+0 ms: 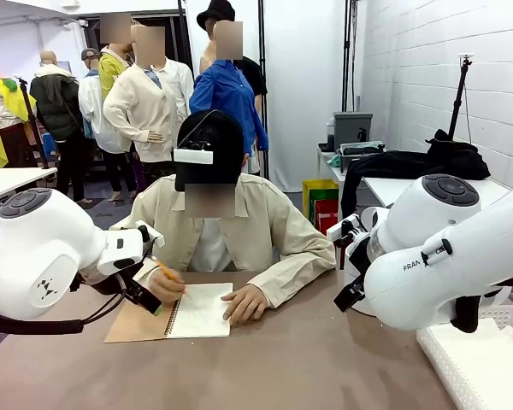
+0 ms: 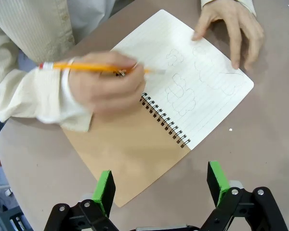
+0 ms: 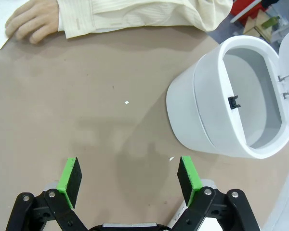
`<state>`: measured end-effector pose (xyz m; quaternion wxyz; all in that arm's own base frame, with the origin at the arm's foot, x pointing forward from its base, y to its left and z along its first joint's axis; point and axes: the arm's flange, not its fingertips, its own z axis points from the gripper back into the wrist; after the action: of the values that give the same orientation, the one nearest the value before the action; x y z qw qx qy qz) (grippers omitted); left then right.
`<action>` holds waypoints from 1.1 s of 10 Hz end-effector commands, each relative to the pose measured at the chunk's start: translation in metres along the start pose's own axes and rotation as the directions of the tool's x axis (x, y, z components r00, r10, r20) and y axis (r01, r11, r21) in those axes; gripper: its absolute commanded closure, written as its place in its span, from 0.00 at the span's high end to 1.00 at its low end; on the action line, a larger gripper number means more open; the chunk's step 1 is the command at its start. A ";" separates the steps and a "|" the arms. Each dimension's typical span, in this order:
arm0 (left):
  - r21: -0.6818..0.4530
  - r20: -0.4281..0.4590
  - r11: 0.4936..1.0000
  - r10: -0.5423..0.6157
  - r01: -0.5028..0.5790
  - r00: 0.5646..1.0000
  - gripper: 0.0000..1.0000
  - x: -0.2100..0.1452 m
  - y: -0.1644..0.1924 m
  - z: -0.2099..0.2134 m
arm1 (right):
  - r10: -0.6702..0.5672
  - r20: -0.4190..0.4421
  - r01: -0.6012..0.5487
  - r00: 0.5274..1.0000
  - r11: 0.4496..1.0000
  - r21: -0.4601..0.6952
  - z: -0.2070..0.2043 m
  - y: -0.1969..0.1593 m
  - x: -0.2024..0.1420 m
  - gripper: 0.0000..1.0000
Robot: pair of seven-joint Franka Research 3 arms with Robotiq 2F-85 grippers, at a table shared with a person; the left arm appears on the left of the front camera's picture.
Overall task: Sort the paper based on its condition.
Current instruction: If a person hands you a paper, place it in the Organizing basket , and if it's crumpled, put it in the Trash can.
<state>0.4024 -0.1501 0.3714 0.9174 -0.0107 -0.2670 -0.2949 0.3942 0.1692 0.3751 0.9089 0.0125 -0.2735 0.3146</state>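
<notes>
One person sits at the far side of the bench [image 1: 325,367] with one spiral-bound notebook [image 2: 135,149] lying open and flat in front of them, its brown card cover folded out beside the page. The notebook shows a single open lined page [image 2: 202,91], bound at the spiral and carrying several looping pencil outlines.

Both of the person's hands are on it. One hand [image 2: 108,84] holds one yellow pencil [image 2: 91,68] with its tip on the page near the spiral. The other hand [image 2: 231,29] rests flat, fingers spread, on the page's far corner.

Two white arms come in from the sides in the front view, the left arm [image 1: 43,248] close by the notebook and the right arm [image 1: 445,265] well apart from it.

The left end effector [image 2: 160,185] hovers over the near edge of the brown cover, its two green pads [image 2: 104,190] spread wide apart with nothing between them. The right end effector [image 3: 129,175] hangs over bare bench, its two green pads [image 3: 188,178] likewise wide apart and gripping nothing. In the right wrist view the person's flat hand lies at the far corner.

One white slotted basket [image 1: 487,359] sits at the robot's near right corner of the bench, under the right arm. Two tiny white specks [image 3: 126,102] lie on the bench surface ahead of the right end effector.
</notes>
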 end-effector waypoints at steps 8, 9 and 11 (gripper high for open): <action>-0.080 0.016 0.996 -0.036 0.037 0.999 1.00 0.002 -0.003 0.028 | -0.041 0.001 0.041 0.999 0.999 0.027 0.021 0.040 0.001 1.00; -0.121 0.022 0.992 -0.037 0.040 0.999 1.00 0.001 -0.001 0.039 | -0.066 -0.015 0.067 0.998 0.997 0.048 0.027 0.044 0.004 1.00; -0.233 0.003 0.972 -0.034 0.034 0.999 1.00 0.002 0.006 0.060 | -0.084 -0.067 0.092 0.994 0.987 0.135 0.044 0.050 0.012 1.00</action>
<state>0.3802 -0.1601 0.4127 0.9063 -0.0826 -0.2531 -0.3284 0.3585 0.2148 0.3960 0.9218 0.0510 -0.2464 0.2950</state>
